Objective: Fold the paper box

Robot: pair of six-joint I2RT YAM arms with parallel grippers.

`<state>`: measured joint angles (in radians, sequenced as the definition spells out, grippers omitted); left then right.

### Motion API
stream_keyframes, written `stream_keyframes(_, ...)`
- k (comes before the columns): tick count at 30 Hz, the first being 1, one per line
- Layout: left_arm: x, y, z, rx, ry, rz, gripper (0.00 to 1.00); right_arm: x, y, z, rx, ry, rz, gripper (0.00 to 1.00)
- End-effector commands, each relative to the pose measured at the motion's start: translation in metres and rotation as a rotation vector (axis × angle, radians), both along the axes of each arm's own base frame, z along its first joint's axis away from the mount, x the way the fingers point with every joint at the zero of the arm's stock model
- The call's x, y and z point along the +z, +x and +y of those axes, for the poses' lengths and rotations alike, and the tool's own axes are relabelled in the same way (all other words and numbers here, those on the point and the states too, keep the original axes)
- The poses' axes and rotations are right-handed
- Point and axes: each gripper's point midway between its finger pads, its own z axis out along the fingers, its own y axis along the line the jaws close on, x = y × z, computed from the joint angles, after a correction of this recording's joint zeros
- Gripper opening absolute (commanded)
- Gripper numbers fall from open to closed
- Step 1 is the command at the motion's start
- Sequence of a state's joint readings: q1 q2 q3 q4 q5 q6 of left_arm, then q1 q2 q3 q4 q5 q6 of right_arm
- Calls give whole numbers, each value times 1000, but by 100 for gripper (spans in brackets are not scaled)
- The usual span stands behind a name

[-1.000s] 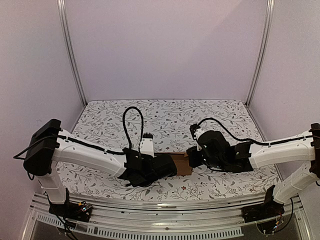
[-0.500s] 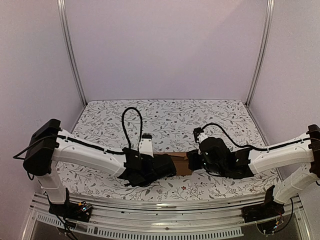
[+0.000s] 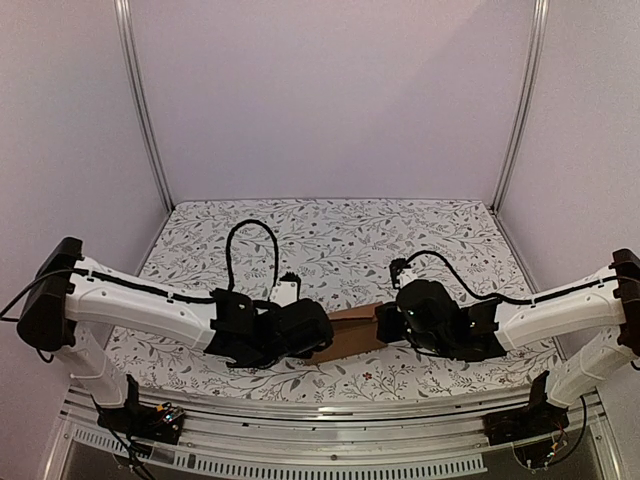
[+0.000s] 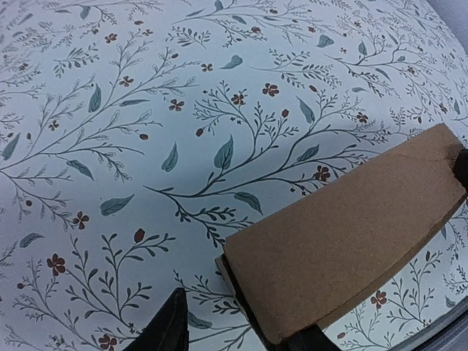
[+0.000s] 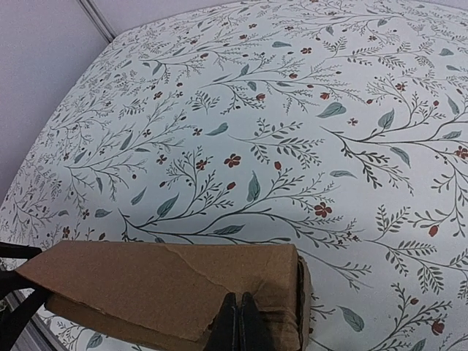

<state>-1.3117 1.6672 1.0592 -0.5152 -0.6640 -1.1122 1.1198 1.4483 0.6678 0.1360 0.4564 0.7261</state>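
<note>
Brown cardboard, plain, no print: the paper box sits mid-frame in the overhead view, near the front edge of the bench, which has a white cloth with a leafy floral print on it. The box is strung between the two arms, left end effector at its left end and right end effector at its right end. It looks tilted, right end a bit higher. The black housings hide the fingers from up here, so there's no telling their state from this angle.

Left wrist cam: the paper box runs from bottom middle out to the upper right, folded into an oblong, with its top face and one thin side showing. The left end effector has its fingers apart. One dark finger stands clear of the box's near corner with cloth showing in between. The other peeks out at the bottom edge, right under the box.

Right wrist cam: the paper box lies across the bottom of the frame, with a ragged crease across its top face. The right end effector has its fingers pressed together, tips on that face. Can't tell if any cardboard is pinched.
</note>
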Motion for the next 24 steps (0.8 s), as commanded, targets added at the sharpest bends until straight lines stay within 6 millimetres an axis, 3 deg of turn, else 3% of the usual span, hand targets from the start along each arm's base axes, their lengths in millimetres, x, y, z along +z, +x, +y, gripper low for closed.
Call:
stream_keyframes(1,-16,-38,-3,-199,36,170,41,-55,-17,-33,-3,-211,106,0)
stream_keyframes(9,4,-43,0,-291,-64,210,43,-57,-18,-33,4,-217,104,0)
stream_keyframes(16,46,-38,0,-385,-180,174,41,-48,-18,-29,25,-202,92,0)
stream_keyframes(18,58,-31,-2,-394,-230,159,33,-43,-18,-27,34,-193,86,0)
stream_keyframes(22,67,-14,-14,-434,-315,155,1,-35,-17,-23,48,-180,70,0)
stream_keyframes(24,71,-8,-25,-463,-337,142,0,-31,-17,-23,52,-176,64,0)
